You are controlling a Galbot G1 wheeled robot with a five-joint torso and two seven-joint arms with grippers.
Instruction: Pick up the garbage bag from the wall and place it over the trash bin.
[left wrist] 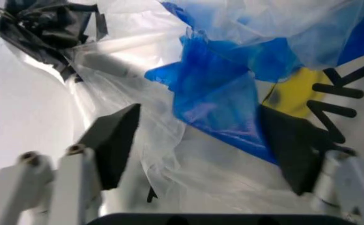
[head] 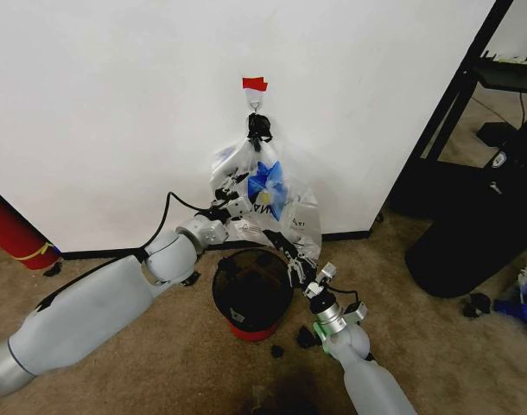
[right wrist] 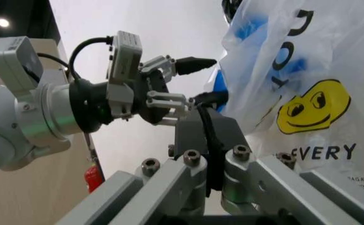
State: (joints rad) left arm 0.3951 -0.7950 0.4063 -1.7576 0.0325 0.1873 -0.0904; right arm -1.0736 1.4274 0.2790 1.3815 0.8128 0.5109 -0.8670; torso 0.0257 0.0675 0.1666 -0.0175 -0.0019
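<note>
The garbage bag hangs on the wall from a small metal hook under a strip of red tape, its black-taped knot at twelve o'clock of the bag. The trash bin stands on the carpet directly below, at six o'clock of the bag.

The left tool is up against the bag's nine o'clock side. In the left wrist view its dark pads stand wide apart with crumpled blue and clear film between them, nothing pinched yet. The right tool sits at the bag's lower five o'clock corner, its pads pressed together, apparently with no film between them.

The bag looks very light, limp and slippery; thin film will likely slide or stretch. Gathering a thick fold near the knotted top, then lifting it off the hook, seems the safest hold.
</note>
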